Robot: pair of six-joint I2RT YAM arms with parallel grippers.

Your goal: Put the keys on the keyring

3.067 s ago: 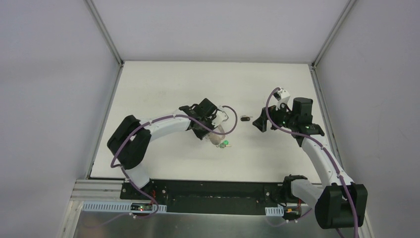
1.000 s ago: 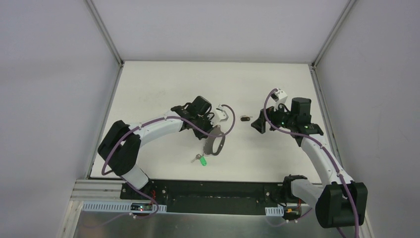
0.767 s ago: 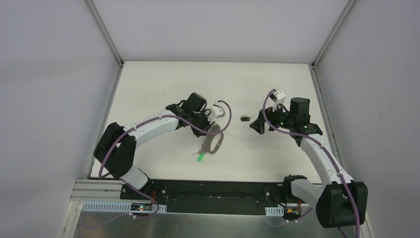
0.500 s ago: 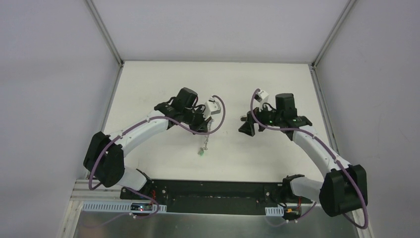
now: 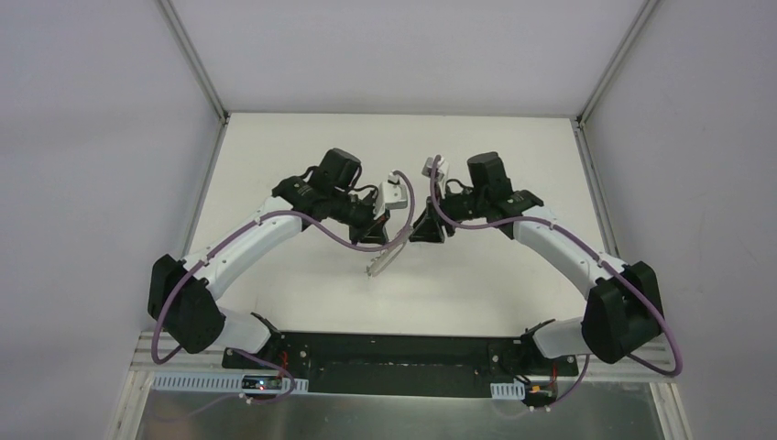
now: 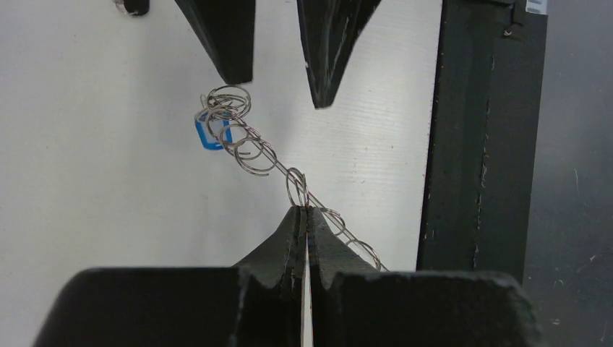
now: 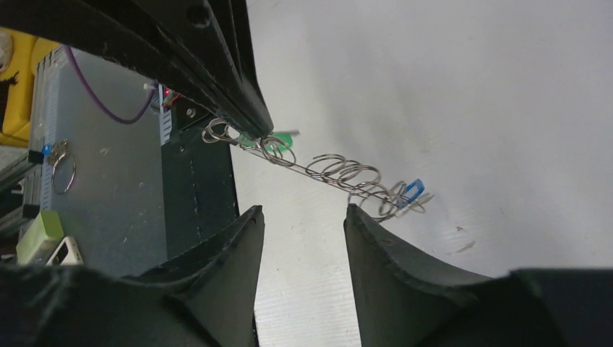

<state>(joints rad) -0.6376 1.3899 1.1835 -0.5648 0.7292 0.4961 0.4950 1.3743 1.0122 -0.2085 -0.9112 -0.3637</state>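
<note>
My left gripper (image 6: 305, 210) is shut on a ring in the middle of the keyring (image 6: 249, 148), holding its silvery chain stretched above the table. A blue key (image 6: 209, 134) hangs at the chain's far end. In the right wrist view the keyring (image 7: 340, 170) carries a green key (image 7: 276, 144) close to the left fingers and the blue key (image 7: 412, 189) at the other end. My right gripper (image 7: 303, 217) is open, facing the chain just short of it, nothing between its fingers. A small black thing, likely the black key (image 6: 134, 6), lies on the table behind. From above, the left gripper (image 5: 376, 236) and right gripper (image 5: 424, 231) nearly meet tip to tip.
The black base rail (image 6: 477, 144) runs along the table's near edge, with a grey metal plate (image 7: 108, 188) beyond it holding a loose ring (image 7: 61, 170). White walls (image 5: 110, 137) close in the table on three sides.
The right arm swung inward toward the table's middle. The left gripper lifted the keyring off the table; the right gripper left the black key, came to face the chain, and its jaws narrowed.
</note>
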